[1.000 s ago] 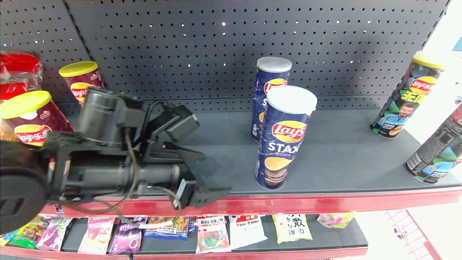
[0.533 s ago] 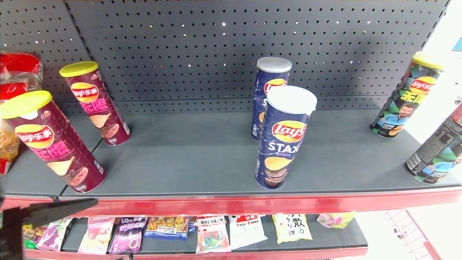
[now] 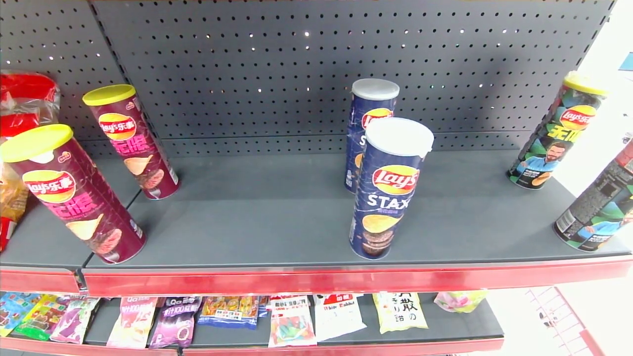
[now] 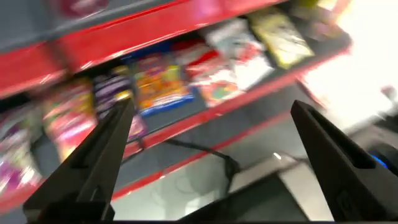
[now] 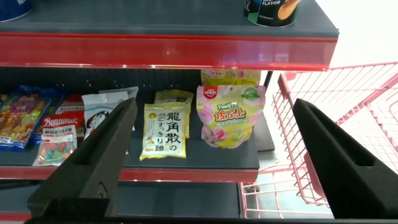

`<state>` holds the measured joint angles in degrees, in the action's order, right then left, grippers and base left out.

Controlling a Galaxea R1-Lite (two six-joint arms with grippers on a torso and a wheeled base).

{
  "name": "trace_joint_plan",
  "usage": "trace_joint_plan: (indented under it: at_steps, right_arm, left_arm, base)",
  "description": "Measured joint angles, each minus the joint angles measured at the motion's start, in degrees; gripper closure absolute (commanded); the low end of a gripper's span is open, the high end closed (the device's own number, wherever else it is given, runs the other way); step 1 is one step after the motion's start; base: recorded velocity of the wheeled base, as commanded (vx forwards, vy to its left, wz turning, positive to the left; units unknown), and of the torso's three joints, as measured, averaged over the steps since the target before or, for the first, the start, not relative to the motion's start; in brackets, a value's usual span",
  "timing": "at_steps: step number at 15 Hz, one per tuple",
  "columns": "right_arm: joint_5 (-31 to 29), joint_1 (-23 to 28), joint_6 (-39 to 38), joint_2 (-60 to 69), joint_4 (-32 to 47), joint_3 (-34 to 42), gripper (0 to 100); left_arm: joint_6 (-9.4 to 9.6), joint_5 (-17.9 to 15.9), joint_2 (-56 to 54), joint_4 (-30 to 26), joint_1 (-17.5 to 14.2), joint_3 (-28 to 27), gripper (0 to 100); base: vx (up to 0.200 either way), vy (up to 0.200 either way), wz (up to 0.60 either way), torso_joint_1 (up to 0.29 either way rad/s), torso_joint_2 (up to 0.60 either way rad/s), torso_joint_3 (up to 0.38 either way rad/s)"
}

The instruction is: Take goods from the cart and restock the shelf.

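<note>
— What does the head view give of the shelving?

— A dark grey shelf board (image 3: 277, 222) with a red front lip (image 3: 346, 279), backed by a perforated panel (image 3: 296, 64). Near the middle stand two upright chip cans. The front blue can (image 3: 388, 190) is close to the lip, and the rear blue can (image 3: 368, 118) is just behind it, partly hidden by it.

— And to the sides?

— On the robot's left are two maroon cans with yellow lids (image 3: 74, 198), well apart from the blue pair, and a red bag (image 3: 24, 99) at the frame's edge. At the right end are two green-and-black cans (image 3: 556, 133), one at the back and one near the lip. Underneath, a lower shelf (image 3: 465, 324) carries flat snack packets (image 3: 292, 321).

— The left wrist view?

— It is blurred. The left gripper (image 4: 211, 106) has its fingers spread wide with nothing between them. Past them run the lower shelf's packets and red edge, then pale floor with a dark cable (image 4: 205, 152).

— And the right wrist view?

— The right gripper (image 5: 214, 102) is likewise spread and empty, facing the lower shelf. Between its fingers lie a yellow packet (image 5: 163, 132) and a green-and-pink pouch (image 5: 231, 115). On the board above is the base of a can (image 5: 273, 9). The cart (image 5: 348, 124), made of pink wire, stands just beside the shelving's right end. I cannot tell what it holds.
</note>
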<state>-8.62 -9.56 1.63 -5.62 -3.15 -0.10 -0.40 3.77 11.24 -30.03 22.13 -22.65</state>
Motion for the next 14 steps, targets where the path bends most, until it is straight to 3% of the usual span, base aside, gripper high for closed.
trace_joint_plan:
  at_steps: [2, 4, 6, 9, 13, 14]
  right_arm:
    - [0.0, 0.0, 0.1, 0.0, 0.0, 0.0, 0]
    - [0.0, 0.0, 0.0, 0.0, 0.0, 0.0, 0]
    - [0.1, 0.0, 0.0, 0.0, 0.0, 0.0, 0]
    - [0.4, 0.0, 0.0, 0.0, 0.0, 0.0, 0]
    - [0.4, 0.0, 0.2, 0.0, 0.0, 0.0, 0]
    - [0.4, 0.0, 0.3, 0.0, 0.0, 0.0, 0]
  left_arm:
    - [-0.39, 1.8, -3.6, -2.4, -0.1, 0.2, 0]
    - [-0.38, 4.5, -7.4, -8.1, -0.2, 0.8, 0]
    - [-0.94, 8.0, -9.8, -8.7, -0.5, 1.9, 0]
    - [-5.17, 11.7, -11.0, -8.9, -2.1, 2.7, 0]
    - [-6.92, 18.1, -8.9, -8.4, -6.1, 3.1, 0]
    - [-7.58, 18.5, -7.9, -8.1, -8.2, 3.2, 0]
  base:
    - [0.000, 0.000, 0.00, 0.000, 0.00, 0.000]
    - [0.000, 0.000, 0.00, 0.000, 0.00, 0.000]
    - [0.000, 0.000, 0.00, 0.000, 0.00, 0.000]
    - [0.000, 0.000, 0.00, 0.000, 0.00, 0.000]
    - [0.000, 0.000, 0.00, 0.000, 0.00, 0.000]
    - [0.000, 0.000, 0.00, 0.000, 0.00, 0.000]
